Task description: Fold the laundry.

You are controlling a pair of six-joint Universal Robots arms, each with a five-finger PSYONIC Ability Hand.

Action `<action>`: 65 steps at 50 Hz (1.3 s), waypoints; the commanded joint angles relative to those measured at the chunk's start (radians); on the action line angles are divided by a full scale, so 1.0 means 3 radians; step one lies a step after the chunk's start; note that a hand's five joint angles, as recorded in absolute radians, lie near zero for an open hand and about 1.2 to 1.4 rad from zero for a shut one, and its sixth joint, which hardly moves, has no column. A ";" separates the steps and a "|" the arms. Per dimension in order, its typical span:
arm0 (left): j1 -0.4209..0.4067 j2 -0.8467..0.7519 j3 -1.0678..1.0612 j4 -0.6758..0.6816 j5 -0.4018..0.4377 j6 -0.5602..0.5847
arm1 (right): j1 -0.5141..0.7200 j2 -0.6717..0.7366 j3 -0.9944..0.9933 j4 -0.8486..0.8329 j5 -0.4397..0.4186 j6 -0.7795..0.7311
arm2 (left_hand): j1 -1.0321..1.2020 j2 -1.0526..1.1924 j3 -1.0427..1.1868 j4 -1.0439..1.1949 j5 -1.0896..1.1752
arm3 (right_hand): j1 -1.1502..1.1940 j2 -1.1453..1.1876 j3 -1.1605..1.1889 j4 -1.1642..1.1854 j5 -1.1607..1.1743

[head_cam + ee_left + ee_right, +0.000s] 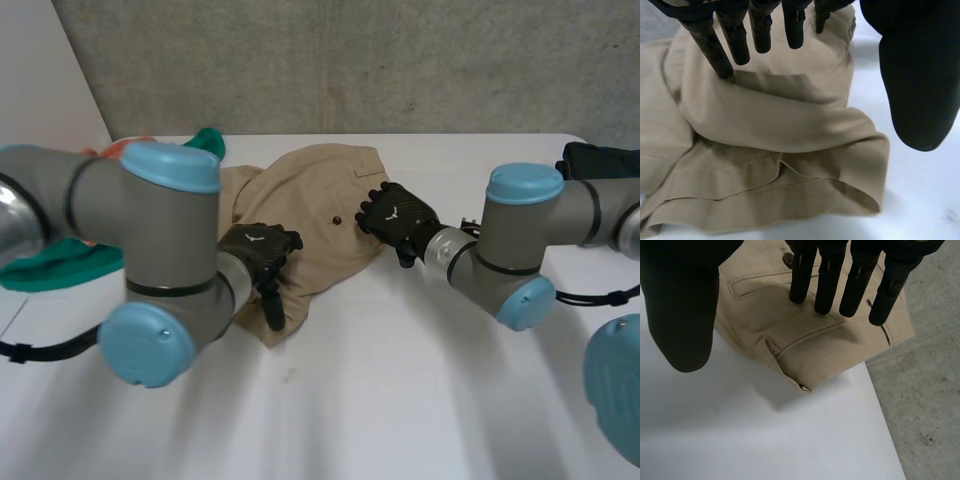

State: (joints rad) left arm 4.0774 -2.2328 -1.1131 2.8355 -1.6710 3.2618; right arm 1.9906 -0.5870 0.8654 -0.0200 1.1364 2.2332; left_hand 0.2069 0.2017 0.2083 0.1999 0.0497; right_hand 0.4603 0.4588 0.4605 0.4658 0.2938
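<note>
Khaki in colour, the garment [310, 210] lies crumpled on the white table [400, 400], toward the far middle.

Left hand [262, 250]: I read it moving just above the garment's near end. In the left wrist view the left hand [760, 30] is wide, with straight, spread fingers [715, 47] over the garment [780, 120]. The fingertips are above the cloth. Its thumb [920, 75] hangs off the cloth's edge, above bare table [925, 190]. The doubled hem [765, 195] lies beyond the fingertips.

Right hand [397, 215]: I read it at the garment's right edge. In the right wrist view the right hand [860, 280] is also wide, with straight fingers [802, 275] over the garment [815, 345]. I cannot confirm contact. Its thumb [682, 305] stands above the table [765, 440]. A pocket slit [760, 287] and a button [788, 259] lie beside the fingers.

A green cloth [60, 265] lies at the table's left side, partly hidden behind the left arm, with an orange-red item [120, 150] near it.
</note>
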 commanded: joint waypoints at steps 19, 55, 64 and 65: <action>-0.0087 -0.0954 0.1082 0.0115 -0.0709 0.0586 | 0.0099 0.0526 -0.0758 -0.0409 0.0507 0.0282 | 0.3964 0.3982 0.3960 0.3988 0.3907 | 0.3120 0.3125 0.3119 0.3102 0.3093; 0.0572 0.1661 0.1470 -0.0580 0.0207 0.0673 | -0.0438 -0.2145 -0.0359 0.1109 0.0328 0.2307 | 0.3964 0.3982 0.3960 0.3988 0.3907 | 0.3120 0.3125 0.3119 0.3102 0.3093; 0.0378 0.0893 0.1042 -0.0851 0.0099 0.0474 | -0.0285 -0.1802 0.0019 0.1197 0.0512 0.1924 | 0.0545 0.0562 0.0540 0.0568 0.0487 | 0.3120 0.3125 0.3119 0.3102 0.3093; 0.0358 0.0857 0.0965 -0.0876 0.0099 0.0418 | -0.0269 -0.1801 0.0045 0.1187 0.0537 0.1883 | 0.0269 0.0287 0.0265 0.0293 0.0211 | 0.3120 0.3125 0.3119 0.3102 0.3093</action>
State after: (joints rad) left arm 4.2343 -1.8438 -0.6984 2.6392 -1.6255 3.4513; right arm 1.8808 -1.1793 0.7991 0.3331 1.2562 2.8940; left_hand 0.8677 0.9175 0.9165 0.9160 0.7410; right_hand 1.1192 1.1652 1.1863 1.1896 1.0073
